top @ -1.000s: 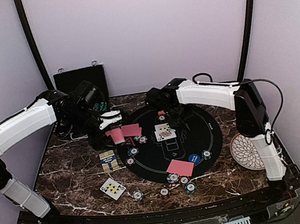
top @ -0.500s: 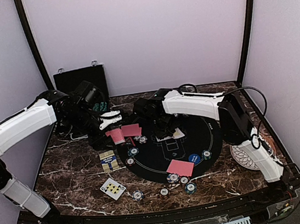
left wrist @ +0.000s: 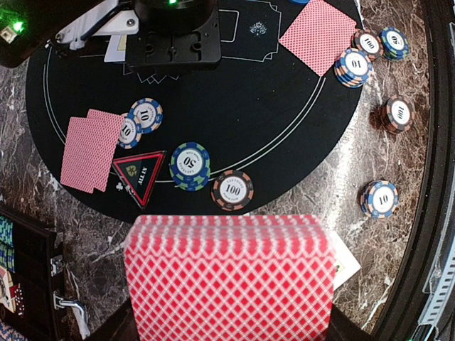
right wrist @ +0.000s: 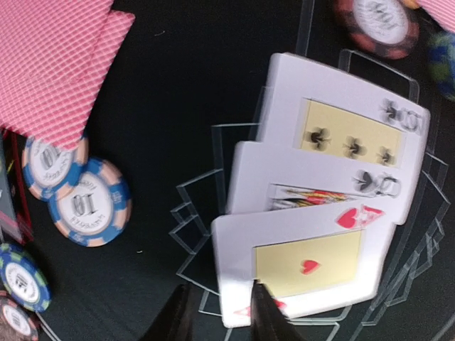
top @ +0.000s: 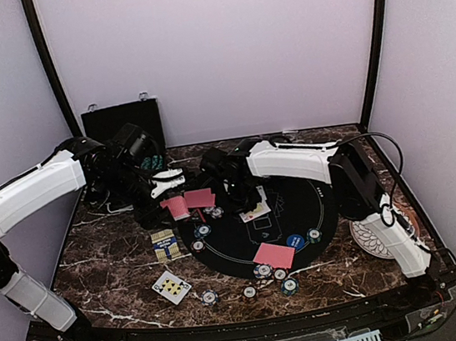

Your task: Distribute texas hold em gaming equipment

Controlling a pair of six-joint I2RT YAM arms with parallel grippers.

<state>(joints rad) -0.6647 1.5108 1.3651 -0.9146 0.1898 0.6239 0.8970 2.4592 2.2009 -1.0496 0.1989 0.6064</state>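
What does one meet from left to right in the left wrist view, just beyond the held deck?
Two face-down cards → triangle marker → green-and-blue 50 chip → dark 100 chip → lone blue 10 chip. The card deck is nearer than all.

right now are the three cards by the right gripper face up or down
Face up: the three overlapping cards show club and heart pips.

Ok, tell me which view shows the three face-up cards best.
Right wrist: the face-up cards fill the frame, pips readable. Top external shows them small, beside the right arm; left wrist shows barely a white sliver.
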